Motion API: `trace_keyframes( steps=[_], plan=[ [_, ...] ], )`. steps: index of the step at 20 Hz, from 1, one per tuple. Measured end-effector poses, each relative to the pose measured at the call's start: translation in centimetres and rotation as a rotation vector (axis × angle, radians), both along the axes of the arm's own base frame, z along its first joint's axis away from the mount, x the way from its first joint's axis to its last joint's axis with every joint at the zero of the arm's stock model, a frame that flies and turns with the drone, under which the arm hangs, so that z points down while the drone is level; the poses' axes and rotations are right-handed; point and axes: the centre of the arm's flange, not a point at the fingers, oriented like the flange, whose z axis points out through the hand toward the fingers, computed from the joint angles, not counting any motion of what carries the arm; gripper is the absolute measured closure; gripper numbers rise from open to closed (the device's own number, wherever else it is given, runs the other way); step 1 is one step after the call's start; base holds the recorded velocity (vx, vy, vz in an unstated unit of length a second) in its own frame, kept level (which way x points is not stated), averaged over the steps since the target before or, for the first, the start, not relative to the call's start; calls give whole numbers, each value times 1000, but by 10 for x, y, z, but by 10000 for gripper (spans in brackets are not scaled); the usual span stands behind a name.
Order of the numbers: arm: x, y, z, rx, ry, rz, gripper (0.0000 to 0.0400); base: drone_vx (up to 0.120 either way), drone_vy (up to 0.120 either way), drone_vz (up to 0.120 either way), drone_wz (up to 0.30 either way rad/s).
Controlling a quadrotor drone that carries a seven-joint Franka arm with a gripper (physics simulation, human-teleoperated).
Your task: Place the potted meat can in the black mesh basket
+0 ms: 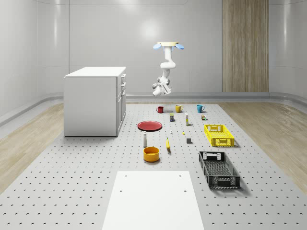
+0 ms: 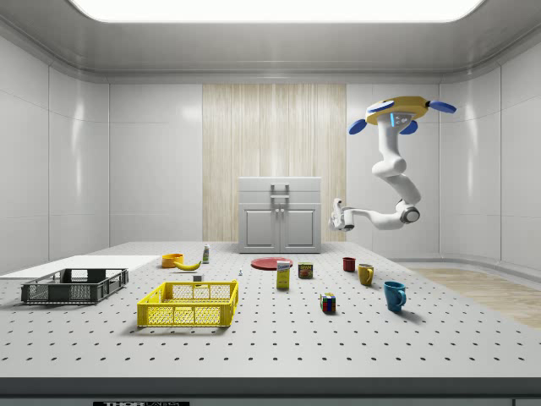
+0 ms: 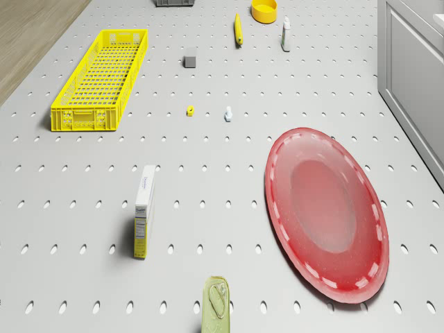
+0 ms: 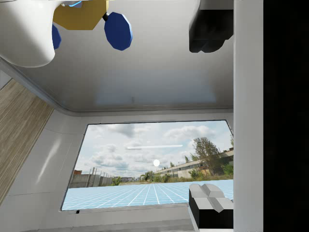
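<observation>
Tool [image 2: 338, 215] hangs high above potted meat can [image 3: 216, 306].

red plate [image 3: 326, 215]: glossy | yellow crate [image 3: 100, 78]: plastic mesh | floor strip [image 1: 29, 139]: wood

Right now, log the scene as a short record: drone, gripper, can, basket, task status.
drone: hovers high over the mat's mug end
gripper: open, empty, held in the air far above the mat
potted meat can: upright on the mat, near the red plate
black mesh basket: on the mat beyond the yellow crate, nothing visible inside
status: can not yet grasped
</observation>
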Motion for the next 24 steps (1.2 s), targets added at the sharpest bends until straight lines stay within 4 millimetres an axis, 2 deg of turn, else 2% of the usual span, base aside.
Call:
trace_keyframes(
  steps=[3, 6, 10, 13, 16, 22, 24],
  plan=[
    [2, 4, -50, -513, 0, -19, 0, 120, 0, -120, 0],
    [3, -15, -93, -994, 0, -37, 0, 120, 0, -120, 0],
    [4, -49, -122, -1440, 1, -51, 0, 120, 0, -120, 0],
    [4, -66, -129, -1635, 3, -56, 0, 120, 0, -120, 0],
    [4, -77, -132, -1751, 5, -57, 0, 120, 0, -120, 0],
    [4, -88, -133, -1859, 7, -57, 0, 7, 0, -120, 0],
    [4, -90, -134, -1876, 7, -57, 0, 0, 120, -120, 0]
  ],
)
